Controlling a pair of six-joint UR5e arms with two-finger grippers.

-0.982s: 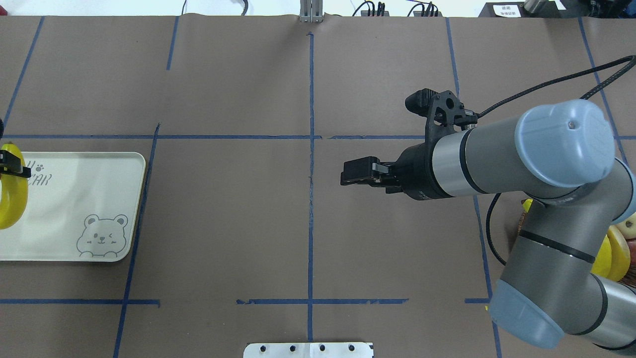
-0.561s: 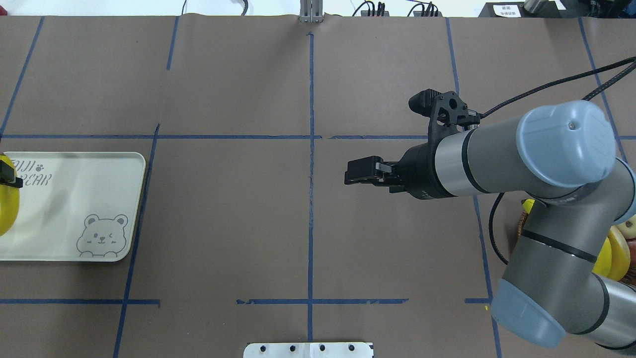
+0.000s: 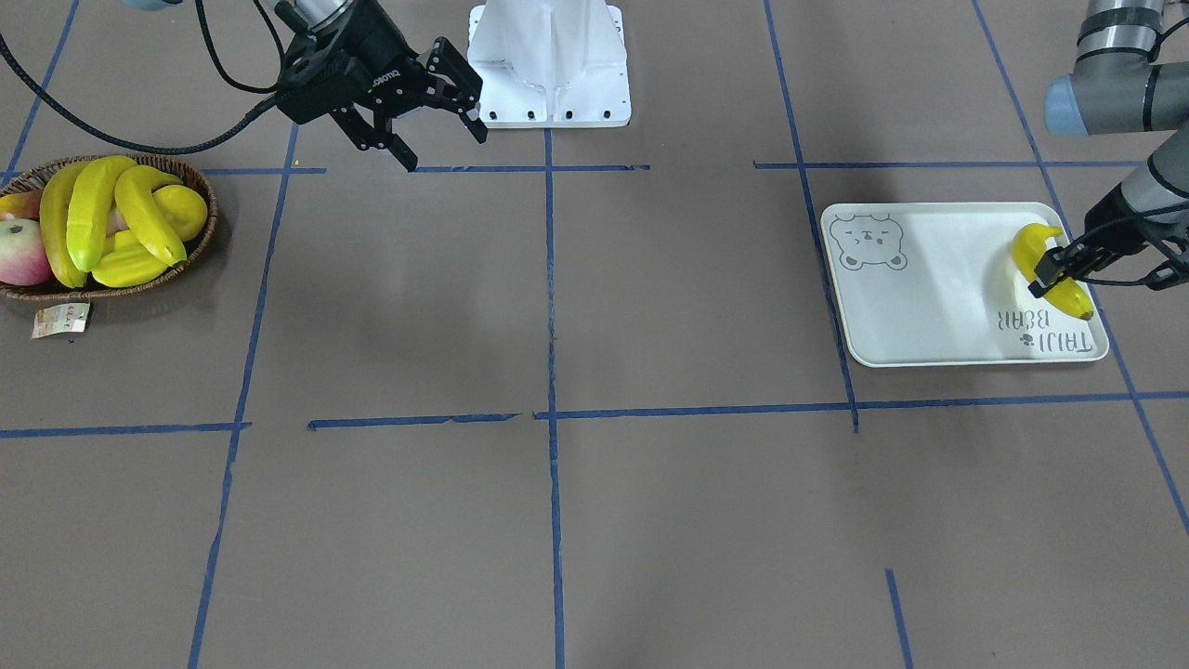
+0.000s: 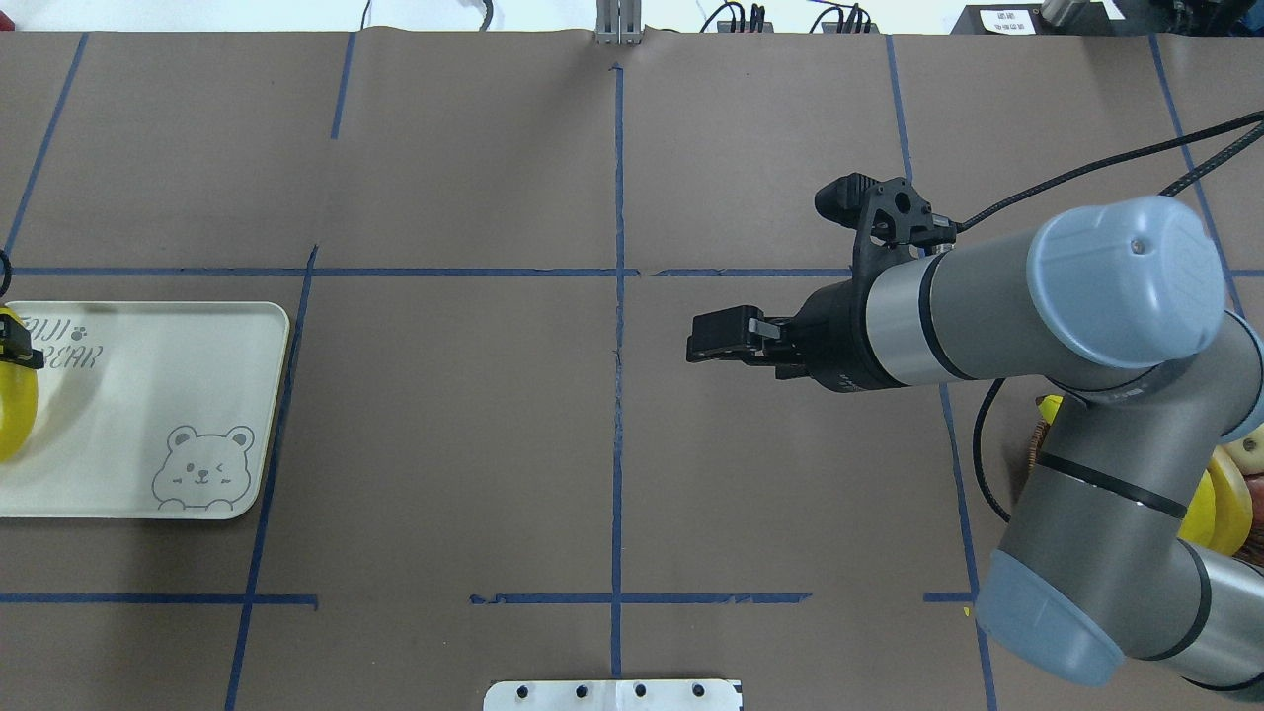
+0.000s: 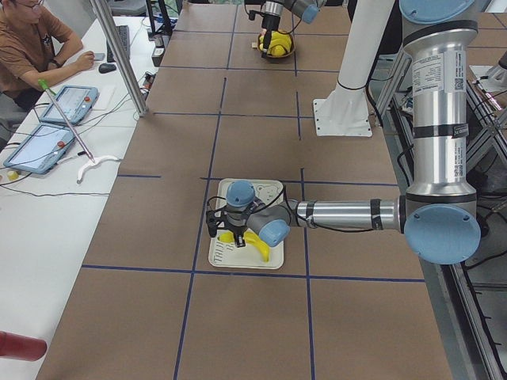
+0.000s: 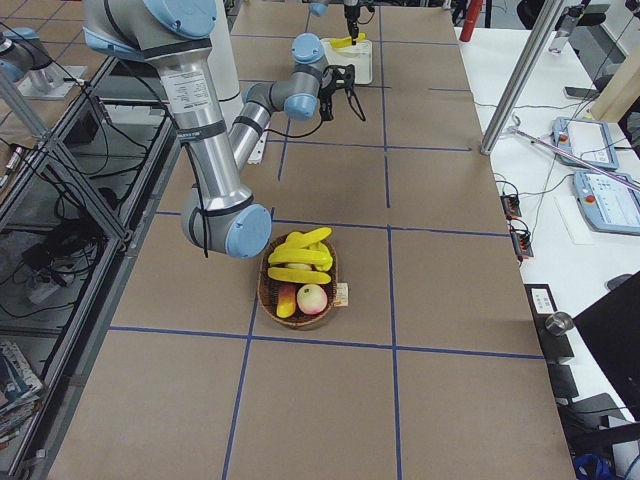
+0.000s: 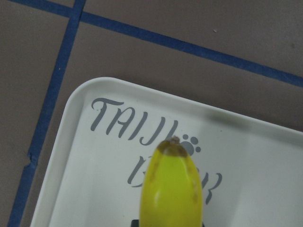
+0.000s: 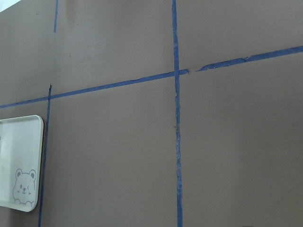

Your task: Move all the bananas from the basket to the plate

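Closest in, the left gripper [image 3: 1054,265] has its fingers clenched on a banana [image 7: 173,189], low over the lettered end of the plate [image 3: 920,307] (contact is hard to judge). Best to lower until it rests flat, well inside the rim, then release, leaving room for more. Farther off, the right gripper [image 3: 446,152] hangs above the worktop [image 3: 557,520], fingers spread and empty; beyond, several bananas [image 3: 93,218] lie in the basket [image 3: 209,232].

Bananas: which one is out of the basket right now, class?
The banana held in the left gripper at the lettered end of the plate. The other bananas all lie piled in the wicker basket.
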